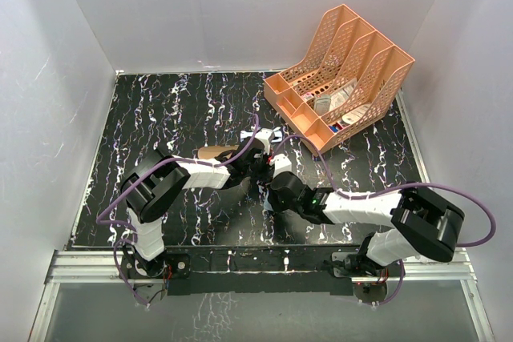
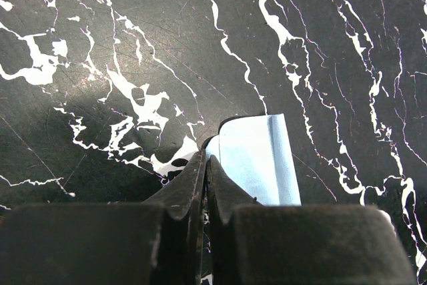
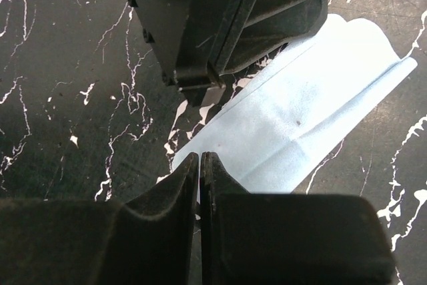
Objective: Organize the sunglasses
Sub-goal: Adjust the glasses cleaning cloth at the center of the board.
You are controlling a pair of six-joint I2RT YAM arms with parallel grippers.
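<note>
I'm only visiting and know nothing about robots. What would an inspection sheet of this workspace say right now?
Surface: black, white-veined table, no spills seen.
Job's things: sunglasses, on the table just behind the grippers.
Clutter: light blue cloth mid-table; brown case partly under the left arm; orange file organizer far right, small items inside.
Grippers: left gripper and right gripper both shut on the cloth's edge.
Cables: purple cables loop off both arms.
Surroundings: white walls on three sides.
</note>
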